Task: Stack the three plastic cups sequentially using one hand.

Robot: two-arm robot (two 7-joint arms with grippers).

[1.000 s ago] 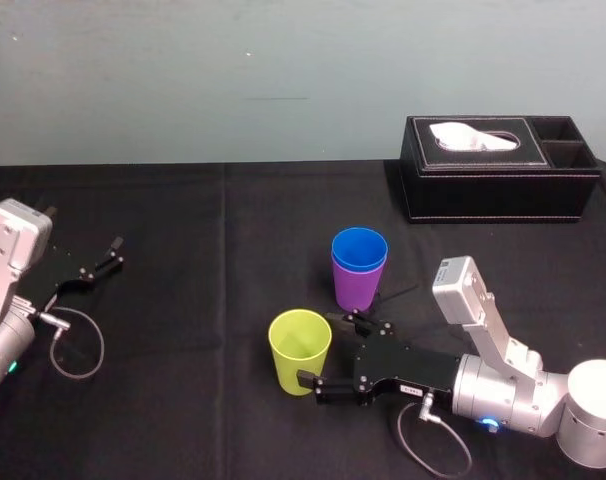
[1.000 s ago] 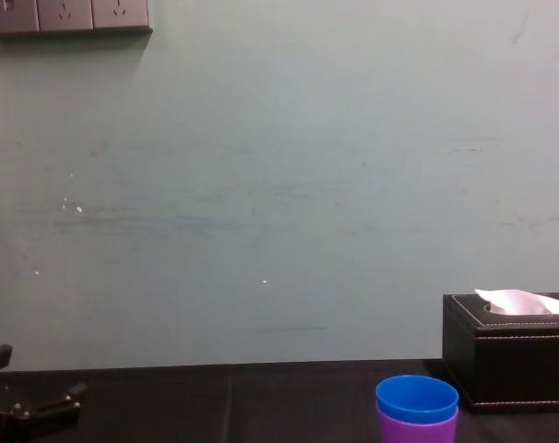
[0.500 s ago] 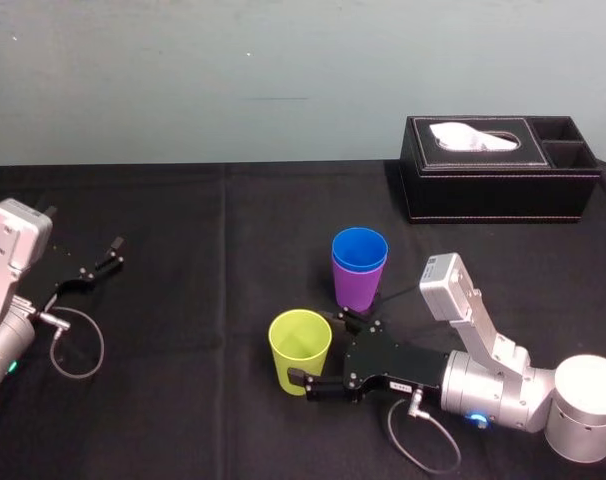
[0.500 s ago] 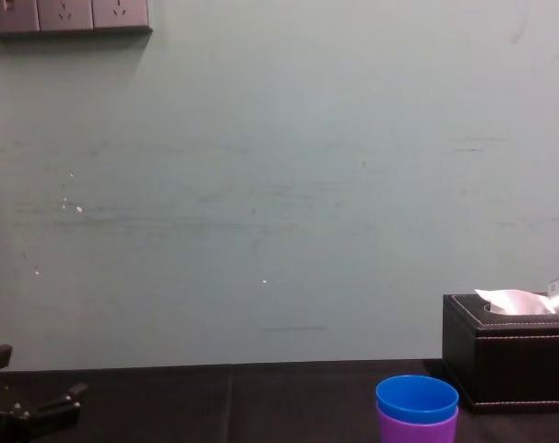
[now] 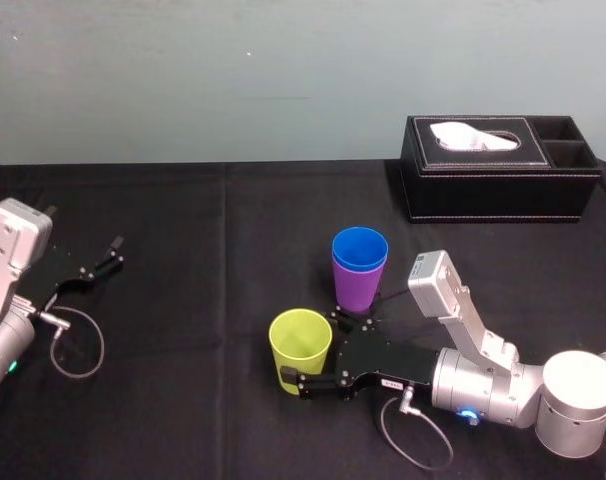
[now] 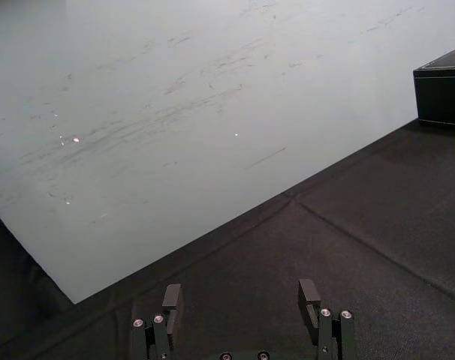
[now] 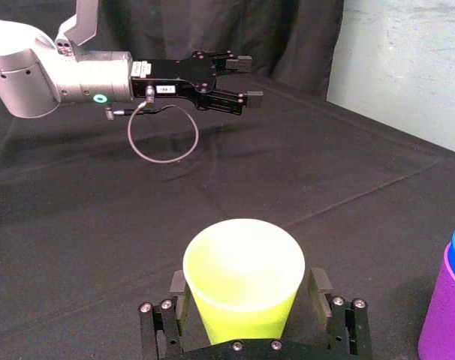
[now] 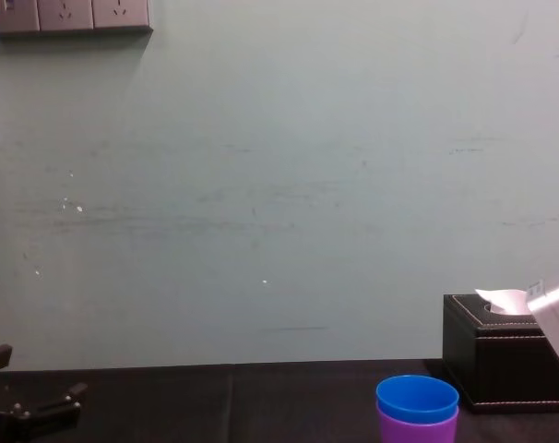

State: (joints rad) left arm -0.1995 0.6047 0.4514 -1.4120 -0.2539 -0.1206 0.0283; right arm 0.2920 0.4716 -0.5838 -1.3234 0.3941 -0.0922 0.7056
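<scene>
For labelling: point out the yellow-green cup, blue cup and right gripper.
yellow-green cup (image 5: 300, 340), head view, inside its mouth
blue cup (image 5: 359, 248), head view, inside its mouth
right gripper (image 7: 246, 283), right wrist view, midway between fingertips

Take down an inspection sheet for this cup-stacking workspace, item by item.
Surface: black cloth covering the table, creased.
Job's things: blue cup nested in purple cup; yellow-green cup upright, alone, nearer the robot.
Clutter: black tissue box far right, tissue showing.
Grippers: right gripper open, fingers either side of the yellow-green cup; left gripper open, parked at the left.
Cables: left cable loop and right cable loop lying on the cloth.
Surroundings: pale wall behind; wall sockets high up.
</scene>
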